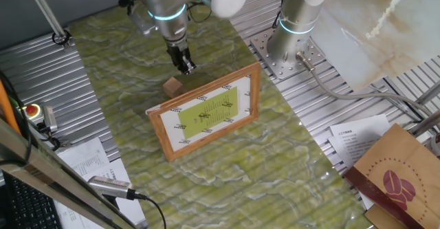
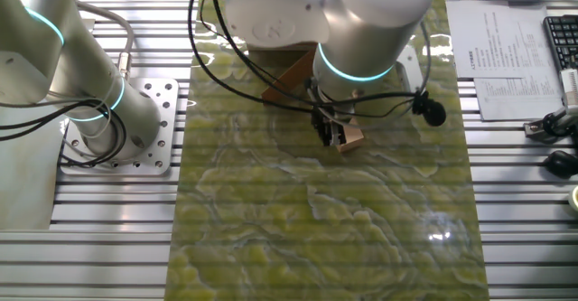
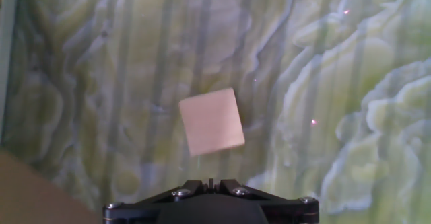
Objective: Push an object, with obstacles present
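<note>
The small light-brown wooden cube (image 1: 172, 86) sits on the green marbled mat, just behind the far long edge of the picture frame (image 1: 206, 111). The frame has a light wood border, white mat and yellow-green sheet, and leans tilted. My gripper (image 1: 186, 68) hangs just above and behind the cube, fingers together, holding nothing. In the other fixed view the gripper (image 2: 331, 136) is right beside the cube (image 2: 351, 138), and only a corner of the frame (image 2: 291, 77) shows behind the arm. In the hand view the cube (image 3: 211, 122) lies just ahead of the shut fingertips (image 3: 210, 181).
A second arm's base (image 1: 289, 47) stands on a metal plate at the back. A brown coffee-bean paper bag (image 1: 399, 174) and papers (image 1: 357, 136) lie at the right. A red button box (image 1: 36, 113) and cables sit at the left.
</note>
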